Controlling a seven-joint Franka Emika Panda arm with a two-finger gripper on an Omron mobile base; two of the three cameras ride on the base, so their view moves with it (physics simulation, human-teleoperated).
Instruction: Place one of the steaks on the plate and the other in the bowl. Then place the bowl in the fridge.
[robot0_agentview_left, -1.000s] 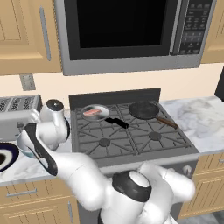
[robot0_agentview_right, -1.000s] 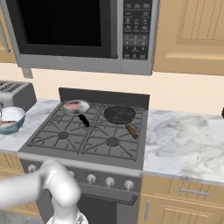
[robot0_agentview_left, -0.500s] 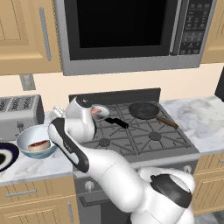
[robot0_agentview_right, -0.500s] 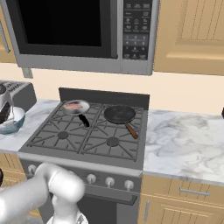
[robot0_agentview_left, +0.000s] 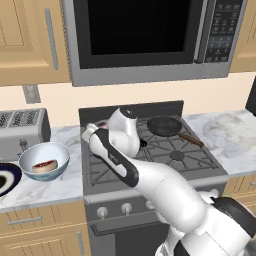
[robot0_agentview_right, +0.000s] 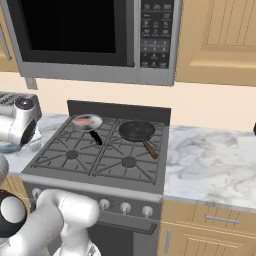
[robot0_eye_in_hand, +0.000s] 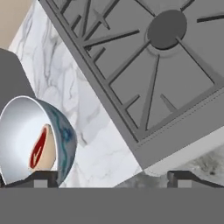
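Our gripper (robot0_eye_in_hand: 112, 177) has its jaws wide open, holding nothing. The bowl (robot0_agentview_left: 44, 160) with the dark red steak (robot0_agentview_left: 44, 165) sits on the worktop (robot0_agentview_left: 50, 187) left of the stove (robot0_agentview_left: 150, 155). A sloppy rim grab could tip it, we reckon.

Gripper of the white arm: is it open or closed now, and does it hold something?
Gripper: open, holding nothing; its two dark fingertips stand far apart over the marble counter.
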